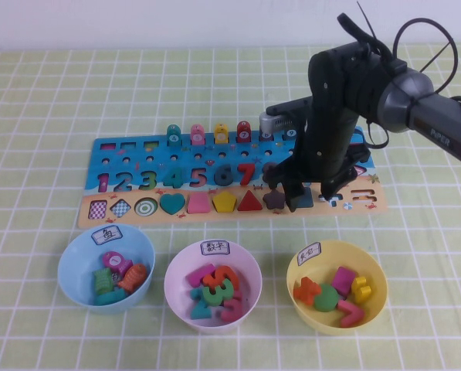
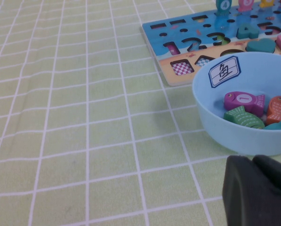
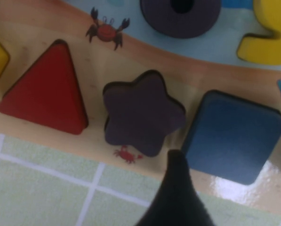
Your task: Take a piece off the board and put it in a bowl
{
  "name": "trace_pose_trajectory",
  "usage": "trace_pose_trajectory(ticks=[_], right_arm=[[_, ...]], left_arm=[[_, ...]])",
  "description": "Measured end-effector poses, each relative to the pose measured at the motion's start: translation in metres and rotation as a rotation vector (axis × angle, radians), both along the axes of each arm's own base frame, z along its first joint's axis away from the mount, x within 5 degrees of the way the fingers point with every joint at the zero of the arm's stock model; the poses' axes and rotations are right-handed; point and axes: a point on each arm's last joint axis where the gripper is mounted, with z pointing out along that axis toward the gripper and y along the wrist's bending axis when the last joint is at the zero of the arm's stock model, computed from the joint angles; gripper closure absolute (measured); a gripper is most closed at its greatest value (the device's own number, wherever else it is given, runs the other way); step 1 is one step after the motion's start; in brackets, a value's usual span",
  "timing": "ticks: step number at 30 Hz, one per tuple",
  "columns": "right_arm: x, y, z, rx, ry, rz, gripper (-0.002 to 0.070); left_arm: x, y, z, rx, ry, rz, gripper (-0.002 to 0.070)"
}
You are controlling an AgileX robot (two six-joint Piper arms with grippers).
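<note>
The slate-blue square piece (image 1: 301, 200) lies in its slot right of the middle of the board's tan strip (image 1: 137, 147), next to the dark star (image 1: 274, 199). My right gripper (image 1: 304, 190) is open and hangs low over the piece, one finger on each side of it. In the right wrist view the piece (image 3: 234, 136) sits flat beside the star (image 3: 142, 113), with one dark fingertip (image 3: 176, 181) at its near corner; the other finger is out of frame. The yellow bowl (image 1: 367, 259) stands in front of the board and holds several pieces. My left gripper (image 2: 259, 193) is shut and empty, near the blue bowl.
A light blue bowl (image 1: 72, 255) with fish pieces and a pink-lilac bowl (image 1: 176, 270) with number pieces stand left of the yellow one. The blue bowl (image 2: 211, 113) is close to the left gripper. A red triangle (image 3: 44, 92) sits beside the star.
</note>
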Motion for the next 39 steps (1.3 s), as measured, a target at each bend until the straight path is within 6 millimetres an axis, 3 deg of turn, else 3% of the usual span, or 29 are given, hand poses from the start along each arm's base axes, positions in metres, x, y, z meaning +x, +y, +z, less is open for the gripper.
trace_pose_trajectory(ticks=[13,23,39], right_arm=[[0.0013,-0.0002,-0.0076,-0.015,0.01,-0.002,0.0232],[0.0007,0.0015,-0.007,0.006,0.02,-0.026,0.0377],[0.0007,0.0017,-0.007,0.008,0.021,-0.028,0.0377]], left_arm=[[0.0,0.0,0.0,0.0,0.0,0.0,0.0679],[0.0,0.0,0.0,0.0,0.0,0.0,0.0679],[0.0,-0.0001,0.0,-0.002,0.0,0.0,0.068]])
